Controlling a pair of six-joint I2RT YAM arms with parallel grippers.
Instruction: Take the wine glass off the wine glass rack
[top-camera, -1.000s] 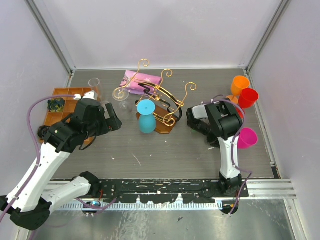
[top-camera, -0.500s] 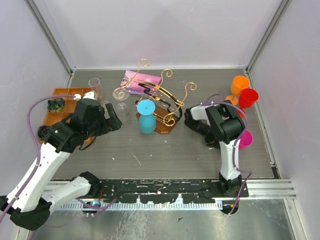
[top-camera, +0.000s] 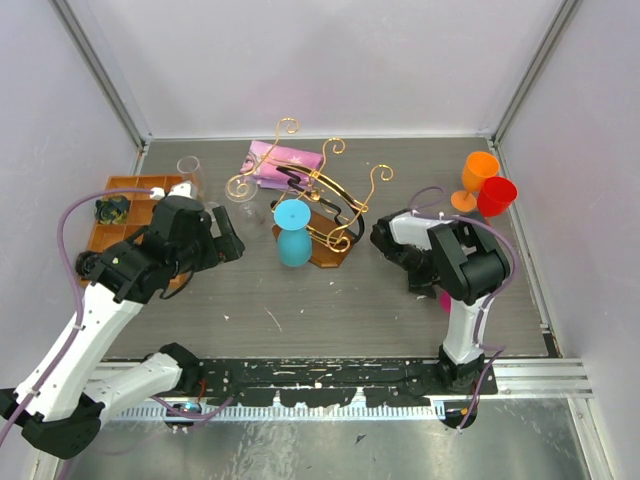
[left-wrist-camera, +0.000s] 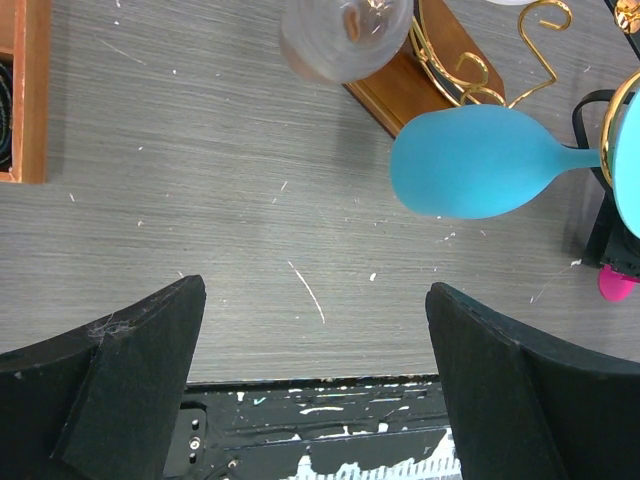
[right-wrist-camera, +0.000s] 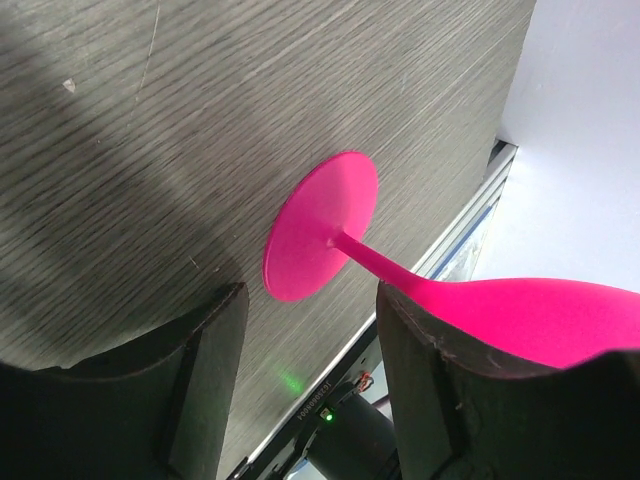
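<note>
Pink wine glass (right-wrist-camera: 540, 315) stands on the table (right-wrist-camera: 150, 120); right gripper (right-wrist-camera: 310, 312) jaws released, left gripper (left-wrist-camera: 315, 292) jaws spread.

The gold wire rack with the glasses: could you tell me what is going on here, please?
The right gripper, jaws apart, is beside a pink plastic wine glass that seems to stand on the grey table. A blue plastic wine glass hangs on the gold wire rack. The left gripper hovers open, holding nothing.

An orange compartment tray (top-camera: 105, 232) is set at the left edge of the counter (top-camera: 300, 300), with a dark blue-green item (top-camera: 110, 209) lying in a far compartment. A pink packet (top-camera: 275, 160) lies far back. An orange goblet (top-camera: 480, 168) and a red goblet (top-camera: 497, 195) are stood upright, close together, at far right.
</note>
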